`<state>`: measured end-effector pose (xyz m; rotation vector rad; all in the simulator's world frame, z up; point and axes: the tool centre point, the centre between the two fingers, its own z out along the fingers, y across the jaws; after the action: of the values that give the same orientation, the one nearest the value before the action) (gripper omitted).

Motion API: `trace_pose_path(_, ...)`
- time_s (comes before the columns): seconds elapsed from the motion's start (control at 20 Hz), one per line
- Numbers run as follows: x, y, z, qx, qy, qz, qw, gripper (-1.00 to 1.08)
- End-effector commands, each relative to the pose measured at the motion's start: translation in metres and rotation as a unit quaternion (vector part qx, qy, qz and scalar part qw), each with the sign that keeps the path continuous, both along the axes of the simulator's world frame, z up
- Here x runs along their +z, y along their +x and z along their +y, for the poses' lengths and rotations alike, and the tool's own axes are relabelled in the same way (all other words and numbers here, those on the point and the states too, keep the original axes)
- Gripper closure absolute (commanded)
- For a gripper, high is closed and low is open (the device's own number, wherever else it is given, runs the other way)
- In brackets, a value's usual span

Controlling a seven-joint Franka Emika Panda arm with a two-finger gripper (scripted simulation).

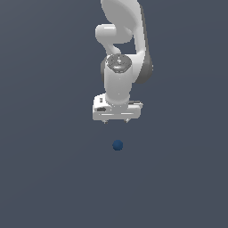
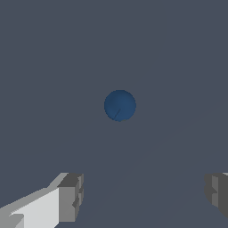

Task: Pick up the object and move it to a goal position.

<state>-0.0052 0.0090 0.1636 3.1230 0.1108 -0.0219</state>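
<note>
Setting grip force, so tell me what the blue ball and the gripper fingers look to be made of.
Blue ball: smooth, matte, evenly dark blue, no shine or texture; the render leaves it open between rubber and plastic. Fingers: grey, flat-faced blocks with a dull finish, like hard plastic or painted metal, on a white gripper whose shell looks like smooth moulded plastic.

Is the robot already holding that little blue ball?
No. In the exterior view the blue ball sits apart below the tool, and the wrist view shows the fingers spread wide with nothing between them.
</note>
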Motion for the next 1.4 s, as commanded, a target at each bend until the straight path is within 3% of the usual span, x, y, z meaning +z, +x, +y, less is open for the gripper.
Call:
trace_pose_path(0.0,0.000,0.000,0.000,0.000,0.000,0.000,1.0000,-0.92)
trace_pose_path(0.8,0.004,0.009,0.011,-0.016,0.010,-0.016,0.9997,-0.92)
trace_pose_path(1.35,-0.030,0.032,0.011,-0.072,0.011,-0.012,0.9973,-0.92)
